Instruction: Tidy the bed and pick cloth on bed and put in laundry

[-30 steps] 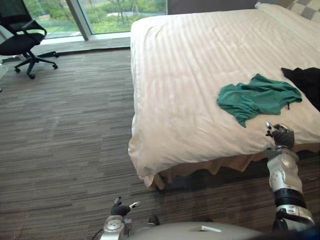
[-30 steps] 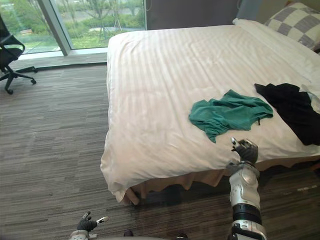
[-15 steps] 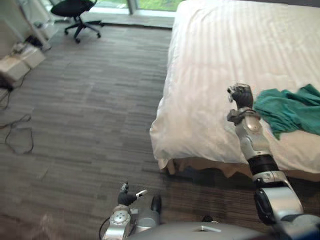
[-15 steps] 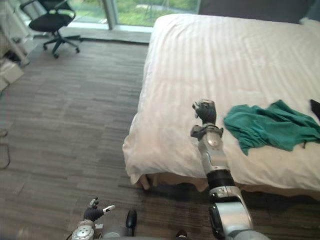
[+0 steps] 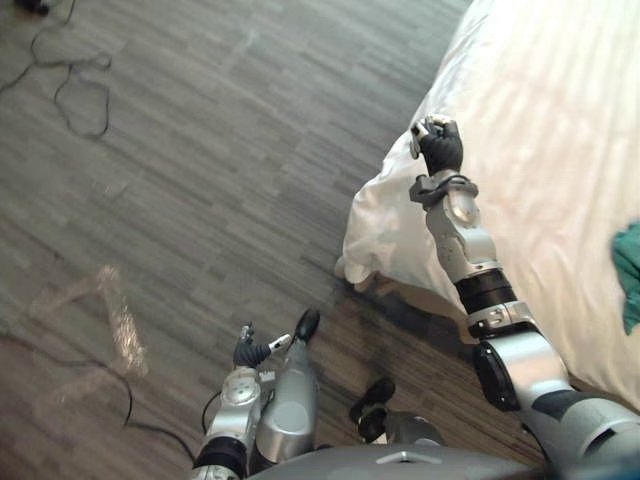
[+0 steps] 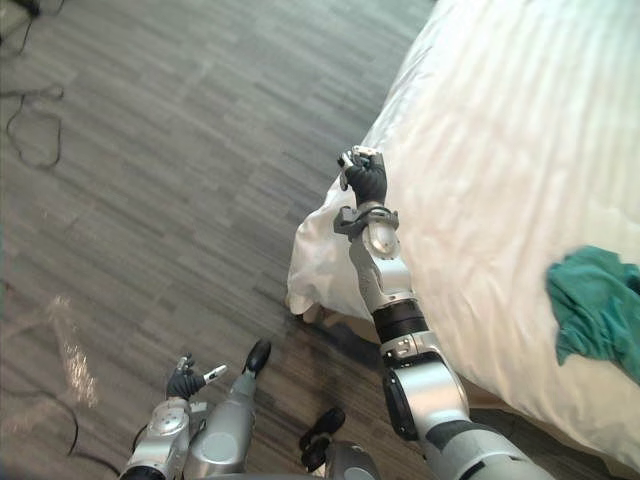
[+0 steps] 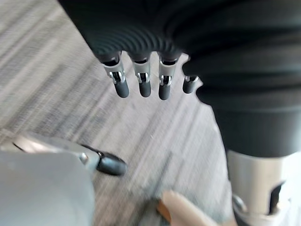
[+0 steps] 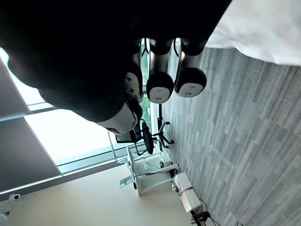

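A green cloth (image 6: 595, 308) lies crumpled on the white striped bed (image 6: 500, 150), at the right edge of the view. My right hand (image 6: 365, 178) is raised above the bed's near corner (image 5: 385, 235), well left of the cloth, with its fingers (image 8: 160, 87) curled and nothing in them. Low beside me over the floor hangs my left hand (image 5: 250, 352); its fingers (image 7: 141, 87) are bent and empty, and the thumb (image 7: 109, 165) sticks out.
Grey striped carpet (image 5: 220, 150) covers the room left of the bed. Loose cables (image 5: 80, 90) lie at the far left, and a scrap of clear plastic (image 5: 112, 320) lies near my left side. Past the right hand stand an office chair (image 8: 146, 136) and a white stand (image 8: 150, 174).
The camera has swung left and down, so the bed now sits at the right and the black garment is out of frame. My right hand has risen from the bed's front edge to over its corner.
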{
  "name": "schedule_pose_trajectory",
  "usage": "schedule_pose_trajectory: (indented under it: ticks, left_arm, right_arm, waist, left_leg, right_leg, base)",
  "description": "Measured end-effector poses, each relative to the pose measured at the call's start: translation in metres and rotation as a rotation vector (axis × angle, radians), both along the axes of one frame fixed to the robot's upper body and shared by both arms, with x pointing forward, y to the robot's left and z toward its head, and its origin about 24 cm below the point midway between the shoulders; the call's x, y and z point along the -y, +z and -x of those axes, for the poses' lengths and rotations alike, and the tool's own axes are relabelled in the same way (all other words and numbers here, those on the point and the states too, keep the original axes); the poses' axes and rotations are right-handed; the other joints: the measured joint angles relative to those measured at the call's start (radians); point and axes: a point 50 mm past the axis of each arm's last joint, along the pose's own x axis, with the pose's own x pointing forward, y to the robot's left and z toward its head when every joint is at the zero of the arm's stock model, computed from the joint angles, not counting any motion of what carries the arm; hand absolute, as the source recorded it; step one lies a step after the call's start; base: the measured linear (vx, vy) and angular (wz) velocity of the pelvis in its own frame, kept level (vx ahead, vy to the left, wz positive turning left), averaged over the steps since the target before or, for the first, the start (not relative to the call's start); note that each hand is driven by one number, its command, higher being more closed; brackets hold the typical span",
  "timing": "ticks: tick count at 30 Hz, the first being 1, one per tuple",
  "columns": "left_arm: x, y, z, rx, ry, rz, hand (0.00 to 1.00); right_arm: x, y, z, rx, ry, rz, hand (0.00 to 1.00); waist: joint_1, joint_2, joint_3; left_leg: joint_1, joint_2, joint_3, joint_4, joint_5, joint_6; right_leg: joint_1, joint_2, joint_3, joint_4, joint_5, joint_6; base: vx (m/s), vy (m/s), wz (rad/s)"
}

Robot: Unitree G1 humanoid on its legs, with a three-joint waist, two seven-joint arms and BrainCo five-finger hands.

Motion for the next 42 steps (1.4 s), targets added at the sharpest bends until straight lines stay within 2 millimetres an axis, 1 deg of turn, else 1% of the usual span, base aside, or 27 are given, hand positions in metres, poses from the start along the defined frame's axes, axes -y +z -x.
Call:
schedule_pose_trajectory:
  ticks: [1, 2, 4, 8, 11, 13, 16, 17, 18, 19, 21, 24, 25, 26, 27, 29, 30, 31, 32, 33, 34, 35, 37, 38, 39, 40, 42]
  left_arm:
    - [0.000, 0.003, -0.004, 0.015, 0.001, -0.004, 0.00]
    - [0.000, 0.008, -0.011, 0.040, -0.001, -0.009, 0.00]
    - [0.000, 0.013, -0.019, 0.068, 0.005, 0.005, 0.00]
    - [0.005, 0.020, -0.031, 0.113, 0.001, 0.022, 0.00]
    - [0.013, 0.039, -0.059, 0.200, -0.042, 0.021, 0.00]
    - [0.020, 0.061, -0.082, 0.302, -0.072, 0.017, 0.00]
    - [0.028, 0.085, -0.100, 0.410, -0.098, 0.020, 0.00]
    - [0.030, 0.089, -0.103, 0.426, -0.106, 0.021, 0.00]
    - [0.034, 0.095, -0.107, 0.452, -0.119, 0.027, 0.00]
    - [0.038, 0.098, -0.109, 0.465, -0.125, 0.036, 0.00]
    - [0.045, 0.106, -0.112, 0.503, -0.131, 0.060, 0.00]
    - [0.047, 0.113, -0.114, 0.539, -0.124, 0.096, 0.00]
    - [0.048, 0.114, -0.115, 0.541, -0.124, 0.098, 0.00]
    - [0.049, 0.115, -0.116, 0.545, -0.125, 0.101, 0.00]
    - [0.049, 0.116, -0.117, 0.549, -0.126, 0.102, 0.00]
    - [0.053, 0.121, -0.120, 0.567, -0.126, 0.114, 0.00]
    - [0.053, 0.123, -0.121, 0.572, -0.126, 0.115, 0.00]
    - [0.055, 0.124, -0.122, 0.576, -0.129, 0.119, 0.00]
    - [0.056, 0.124, -0.123, 0.576, -0.130, 0.121, 0.00]
    - [0.060, 0.124, -0.124, 0.573, -0.136, 0.130, 0.00]
    - [0.063, 0.122, -0.123, 0.565, -0.138, 0.141, 0.00]
    - [0.065, 0.121, -0.123, 0.556, -0.139, 0.146, 0.00]
    - [0.067, 0.111, -0.119, 0.513, -0.139, 0.155, 0.00]
    - [0.068, 0.108, -0.118, 0.498, -0.144, 0.157, 0.00]
    - [0.070, 0.101, -0.114, 0.469, -0.156, 0.165, 0.00]
    - [0.072, 0.095, -0.110, 0.448, -0.168, 0.174, 0.00]
    - [0.073, 0.084, -0.105, 0.396, -0.184, 0.176, 0.00]
  right_arm:
    - [-0.001, 0.007, -0.001, 0.019, 0.002, -0.001, 1.00]
    - [-0.003, 0.020, -0.002, 0.057, 0.004, -0.005, 1.00]
    - [-0.005, 0.033, -0.003, 0.091, 0.003, -0.019, 1.00]
    - [-0.001, 0.051, -0.005, 0.134, -0.026, -0.054, 1.00]
    - [0.006, 0.065, -0.010, 0.147, -0.060, -0.072, 1.00]
    - [0.007, 0.076, -0.011, 0.169, -0.060, -0.082, 1.00]
    - [0.014, 0.078, -0.011, 0.177, -0.084, -0.085, 1.00]
    - [0.011, 0.080, -0.010, 0.186, -0.072, -0.080, 1.00]
    - [-0.003, 0.087, -0.006, 0.224, -0.023, -0.076, 1.00]
    - [-0.011, 0.085, -0.004, 0.222, 0.000, -0.091, 1.00]
    - [-0.018, 0.078, -0.004, 0.203, 0.021, -0.091, 1.00]
    - [-0.037, 0.065, -0.001, 0.168, 0.066, -0.114, 1.00]
    - [-0.040, 0.054, 0.000, 0.134, 0.073, -0.120, 1.00]
    - [-0.046, 0.022, 0.003, 0.045, 0.084, -0.134, 1.00]
    - [-0.049, 0.010, 0.005, 0.013, 0.090, -0.137, 1.00]
    - [-0.061, -0.030, 0.016, -0.084, 0.125, -0.125, 1.00]
    - [-0.060, -0.038, 0.017, -0.109, 0.125, -0.119, 1.00]
    - [-0.056, -0.060, 0.019, -0.181, 0.111, -0.116, 1.00]
    - [-0.054, -0.069, 0.021, -0.214, 0.103, -0.120, 1.00]
    - [-0.046, -0.101, 0.027, -0.330, 0.072, -0.146, 1.00]
    - [-0.036, -0.130, 0.036, -0.431, 0.029, -0.180, 1.00]
    - [-0.032, -0.144, 0.043, -0.478, 0.010, -0.203, 1.00]
    - [-0.025, -0.191, 0.071, -0.639, -0.022, -0.247, 1.00]
    - [-0.022, -0.203, 0.076, -0.688, -0.023, -0.233, 1.00]
    - [-0.013, -0.218, 0.085, -0.748, -0.048, -0.245, 1.00]
    - [-0.003, -0.227, 0.091, -0.772, -0.070, -0.256, 1.00]
    - [0.012, -0.242, 0.105, -0.816, -0.114, -0.285, 1.00]
  waist:
    - [0.005, 0.001, 0.018]
    - [0.023, 0.001, 0.045]
    - [0.031, 0.004, 0.066]
    - [0.044, 0.015, 0.082]
    - [0.045, 0.048, 0.105]
    - [0.044, 0.062, 0.116]
    - [0.026, 0.066, 0.121]
    - [0.020, 0.067, 0.121]
    - [0.015, 0.067, 0.121]
    - [0.012, 0.067, 0.121]
    - [0.002, 0.067, 0.121]
    - [-0.022, 0.066, 0.121]
    - [-0.027, 0.065, 0.120]
    - [-0.035, 0.061, 0.117]
    - [-0.037, 0.060, 0.117]
    - [-0.054, 0.056, 0.112]
    - [-0.062, 0.056, 0.111]
    - [-0.074, 0.052, 0.104]
    - [-0.078, 0.050, 0.102]
    - [-0.092, 0.047, 0.099]
    - [-0.097, 0.044, 0.096]
    - [-0.102, 0.043, 0.096]
    - [-0.126, 0.036, 0.068]
    - [-0.132, 0.035, 0.057]
    - [-0.135, 0.035, 0.022]
    - [-0.146, 0.039, -0.008]
    - [-0.150, 0.039, -0.027]
  left_leg:
    - [-0.006, 0.001, -0.011, 0.000, 0.004, -0.003]
    - [-0.034, 0.006, -0.017, 0.000, 0.011, -0.010]
    - [-0.074, 0.006, -0.039, 0.000, 0.023, -0.016]
    - [-0.166, 0.003, -0.057, 0.001, 0.042, -0.028]
    - [-0.267, -0.001, -0.063, 0.032, 0.050, -0.038]
    - [-0.355, 0.009, -0.041, 0.031, 0.070, -0.047]
    - [-0.445, 0.019, -0.008, 0.031, 0.090, -0.053]
    - [-0.459, 0.021, -0.002, 0.032, 0.093, -0.055]
    - [-0.481, 0.026, 0.014, 0.038, 0.093, -0.056]
    - [-0.495, 0.026, 0.024, 0.047, 0.093, -0.056]
    - [-0.516, 0.029, 0.036, 0.051, 0.092, -0.056]
    - [-0.544, 0.028, 0.045, 0.070, 0.083, -0.062]
    - [-0.544, 0.029, 0.052, 0.072, 0.080, -0.060]
    - [-0.544, 0.028, 0.080, 0.088, 0.069, -0.053]
    - [-0.544, 0.027, 0.089, 0.096, 0.064, -0.049]
    - [-0.540, 0.026, 0.120, 0.118, 0.058, -0.047]
    - [-0.539, 0.027, 0.130, 0.122, 0.058, -0.047]
    - [-0.538, 0.028, 0.142, 0.132, 0.058, -0.047]
    - [-0.537, 0.029, 0.153, 0.137, 0.058, -0.047]
    - [-0.525, 0.034, 0.173, 0.140, 0.058, -0.047]
    - [-0.505, 0.039, 0.184, 0.140, 0.056, -0.044]
    - [-0.493, 0.041, 0.189, 0.140, 0.053, -0.040]
    - [-0.442, 0.054, 0.220, 0.139, 0.038, -0.036]
    - [-0.429, 0.059, 0.228, 0.137, 0.035, -0.036]
    - [-0.410, 0.066, 0.244, 0.135, 0.027, -0.033]
    - [-0.388, 0.074, 0.254, 0.133, 0.022, -0.033]
    - [-0.317, 0.085, 0.268, 0.130, 0.008, -0.038]
  right_leg:
    - [-0.009, -0.002, -0.006, 0.014, -0.006, -0.005]
    - [-0.040, -0.009, -0.016, 0.047, -0.023, -0.007]
    - [-0.090, -0.022, -0.032, 0.106, -0.052, -0.014]
    - [-0.213, -0.065, -0.044, 0.236, -0.113, -0.025]
    - [-0.333, -0.097, -0.039, 0.332, -0.150, -0.047]
    - [-0.460, -0.112, -0.008, 0.397, -0.165, -0.065]
    - [-0.597, -0.126, 0.032, 0.459, -0.175, -0.082]
    - [-0.617, -0.127, 0.038, 0.468, -0.176, -0.084]
    - [-0.652, -0.129, 0.053, 0.482, -0.178, -0.088]
    - [-0.671, -0.133, 0.060, 0.493, -0.182, -0.094]
    - [-0.700, -0.139, 0.064, 0.510, -0.189, -0.105]
    - [-0.724, -0.144, 0.065, 0.524, -0.192, -0.109]
    - [-0.724, -0.144, 0.066, 0.526, -0.192, -0.109]
    - [-0.719, -0.149, 0.074, 0.529, -0.192, -0.109]
    - [-0.718, -0.150, 0.079, 0.528, -0.192, -0.109]
    - [-0.710, -0.150, 0.093, 0.521, -0.188, -0.105]
    - [-0.707, -0.150, 0.093, 0.519, -0.187, -0.104]
    - [-0.700, -0.149, 0.093, 0.517, -0.186, -0.104]
    - [-0.696, -0.149, 0.093, 0.516, -0.186, -0.104]
    - [-0.678, -0.144, 0.093, 0.507, -0.185, -0.103]
    - [-0.662, -0.139, 0.098, 0.501, -0.183, -0.105]
    - [-0.651, -0.136, 0.102, 0.498, -0.182, -0.105]
    - [-0.619, -0.123, 0.129, 0.486, -0.180, -0.103]
    - [-0.609, -0.118, 0.136, 0.480, -0.179, -0.102]
    - [-0.601, -0.111, 0.149, 0.473, -0.178, -0.101]
    - [-0.580, -0.100, 0.154, 0.459, -0.176, -0.100]
    - [-0.511, -0.082, 0.163, 0.431, -0.173, -0.098]
  base:
    - [-0.04, 0.026, 0.34]
    - [-0.04, 0.022, 0.27]
    - [-0.03, 0.012, 0.32]
    - [-0.05, -0.007, 0.22]
    - [-0.11, -0.032, 0.03]
    - [-0.15, -0.043, -0.26]
    - [-0.13, -0.041, -0.31]
    - [-0.09, -0.047, -0.29]
    - [-0.06, -0.043, -0.22]
    - [-0.09, -0.074, -0.20]
    - [-0.05, -0.057, -0.05]
    - [-0.03, -0.041, 0.01]
    - [0.00, -0.031, -0.04]
    - [0.01, -0.028, -0.05]
    - [0.02, -0.027, -0.11]
    - [0.03, -0.018, -0.13]
    - [0.02, -0.020, -0.05]
    - [0.00, 0.000, 0.00]
    - [0.01, -0.027, -0.03]
    - [0.01, -0.036, -0.12]
    - [0.01, -0.031, -0.17]
    - [0.00, -0.052, -0.30]
    - [-0.02, -0.070, -0.42]
    - [-0.03, -0.072, -0.46]
    - [-0.02, -0.078, -0.40]
    - [-0.01, -0.086, -0.37]
    - [0.03, -0.102, -0.30]
